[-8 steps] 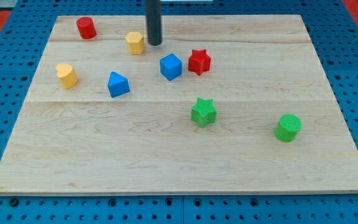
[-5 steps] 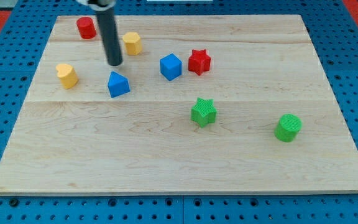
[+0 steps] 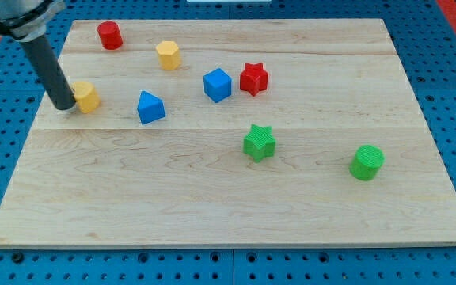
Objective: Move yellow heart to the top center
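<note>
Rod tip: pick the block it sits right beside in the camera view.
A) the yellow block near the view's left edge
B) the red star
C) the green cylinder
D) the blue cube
A: my tip stands just at the view's left of the yellow block, seemingly against it, far from the other three.

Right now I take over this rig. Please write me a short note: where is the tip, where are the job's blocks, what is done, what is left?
My tip sits on the table at the view's left, right beside the yellow heart, on its left side.
The yellow heart lies at the left side of the board, far from the top centre.
Done: only the approach.
Left: push the heart toward the view's upper right, probably passing near the yellow hexagon.
</note>
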Controlling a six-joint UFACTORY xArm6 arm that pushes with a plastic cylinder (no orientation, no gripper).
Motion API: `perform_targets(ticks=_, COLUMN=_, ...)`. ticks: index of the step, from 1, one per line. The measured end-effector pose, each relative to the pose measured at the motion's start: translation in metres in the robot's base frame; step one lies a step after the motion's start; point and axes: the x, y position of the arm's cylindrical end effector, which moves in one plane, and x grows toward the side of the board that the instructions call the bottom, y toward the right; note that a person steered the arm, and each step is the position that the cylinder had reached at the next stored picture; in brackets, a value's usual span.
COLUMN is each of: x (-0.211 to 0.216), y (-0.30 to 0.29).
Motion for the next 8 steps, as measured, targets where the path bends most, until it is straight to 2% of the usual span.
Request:
perform_targets(ticks=3, x=-0.017, y=0.047)
perform_targets(ticks=6, x=-0.061, y=0.042)
perform_targets(ticks=8, x=-0.073, y=0.046)
